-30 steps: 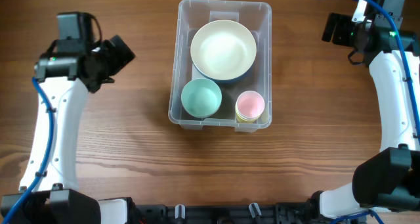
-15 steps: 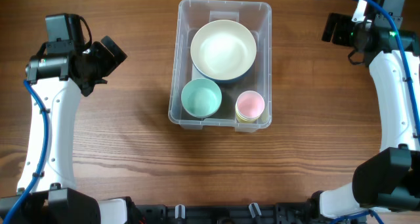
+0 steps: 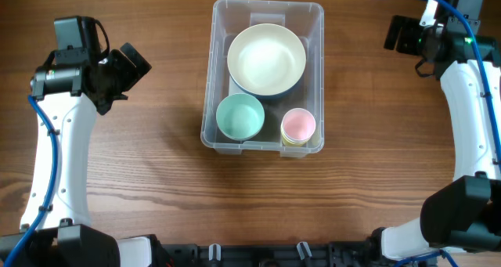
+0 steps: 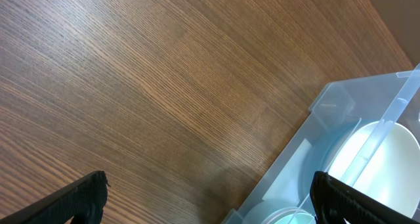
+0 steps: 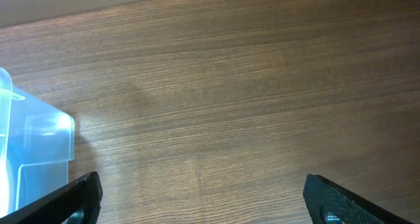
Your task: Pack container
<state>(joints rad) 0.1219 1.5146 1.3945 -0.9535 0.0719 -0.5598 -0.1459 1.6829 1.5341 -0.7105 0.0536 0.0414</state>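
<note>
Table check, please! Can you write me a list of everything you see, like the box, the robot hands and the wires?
Surface: wooden table, bare around the bin.
Job's things: clear container holding a white bowl, a green bowl and a pink cup.
Clutter: nothing seen.
Grippers: left gripper and right gripper both open, empty, away from the container.
Cables: blue cables run along both arms.
Surroundings: dark rail at the near edge.
</note>
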